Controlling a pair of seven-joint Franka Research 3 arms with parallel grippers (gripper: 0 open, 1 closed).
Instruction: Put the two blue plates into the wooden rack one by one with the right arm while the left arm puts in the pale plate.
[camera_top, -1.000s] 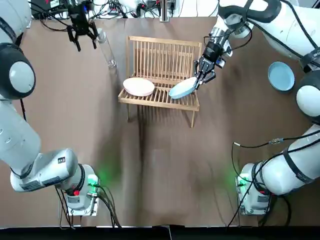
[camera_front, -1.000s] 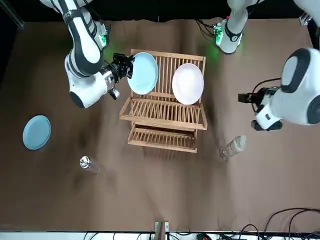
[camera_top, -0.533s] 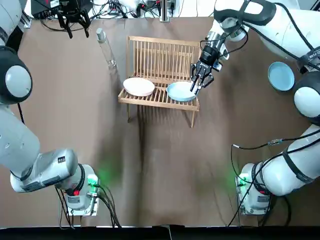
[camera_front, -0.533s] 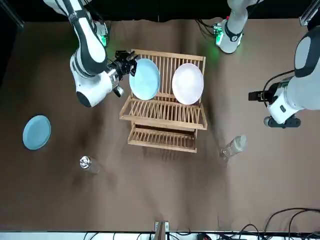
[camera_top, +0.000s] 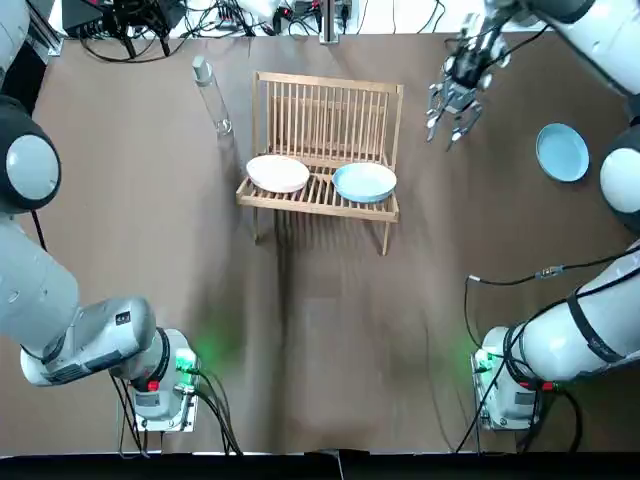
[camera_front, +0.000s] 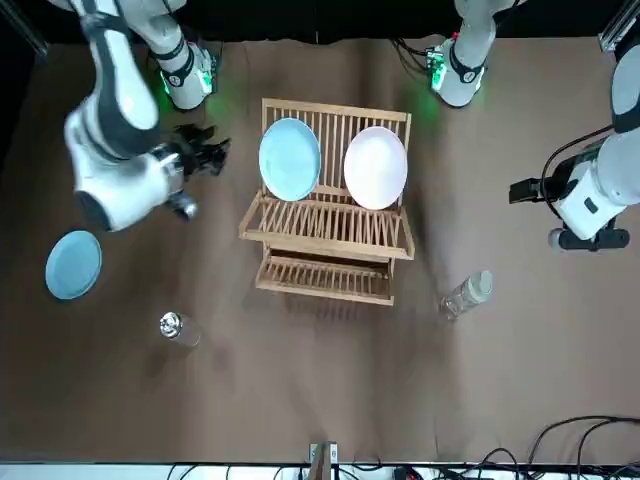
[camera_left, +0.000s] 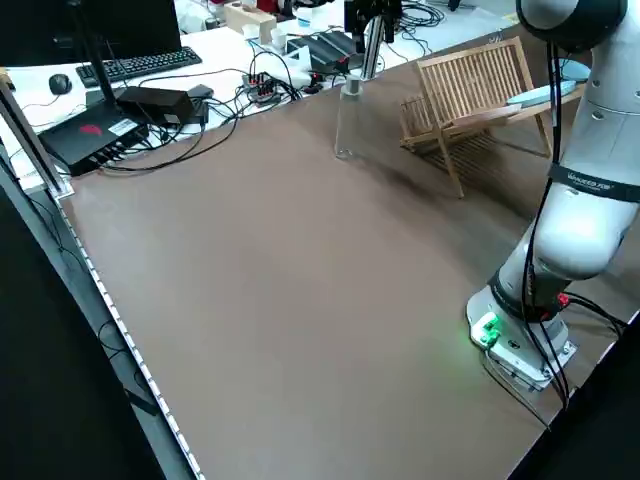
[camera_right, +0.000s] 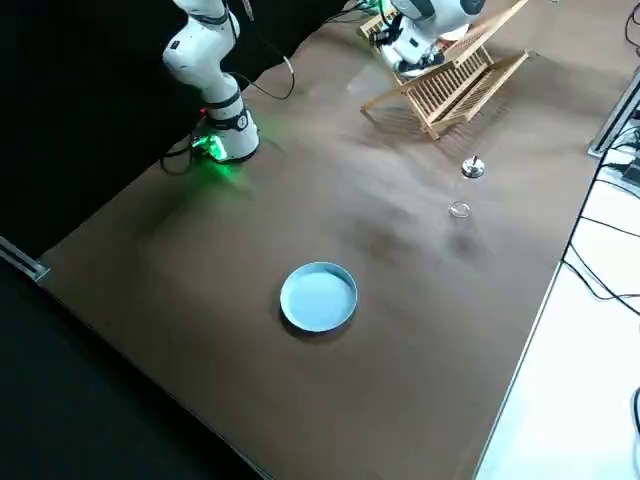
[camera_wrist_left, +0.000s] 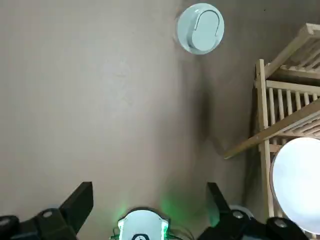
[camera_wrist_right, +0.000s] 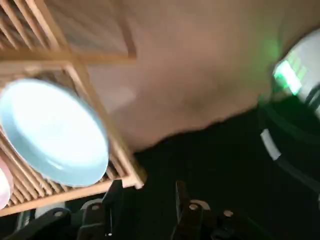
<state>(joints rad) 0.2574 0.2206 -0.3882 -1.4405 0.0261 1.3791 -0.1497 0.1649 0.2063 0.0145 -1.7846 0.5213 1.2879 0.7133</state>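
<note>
Top view showed one blue plate (camera_top: 364, 182) standing in the wooden rack (camera_top: 327, 100) beside the pale plate (camera_top: 278, 173). The right gripper (camera_top: 452, 108) hung empty just off the rack's right side, fingers spread. The second blue plate (camera_top: 561, 152) lay on the table (camera_top: 330, 330) well right of the rack. The left gripper (camera_wrist_left: 150, 200), fingers wide apart, hovered beyond the rack's far left corner.

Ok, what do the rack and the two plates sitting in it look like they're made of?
Slatted rack: light unpainted wood, judging by its tan dowels and frame. Round blue plate: smooth with a slight sheen, probably glazed ceramic, though plastic can't be ruled out. Round pale plate: the same smooth surface, likely the same material.
</note>
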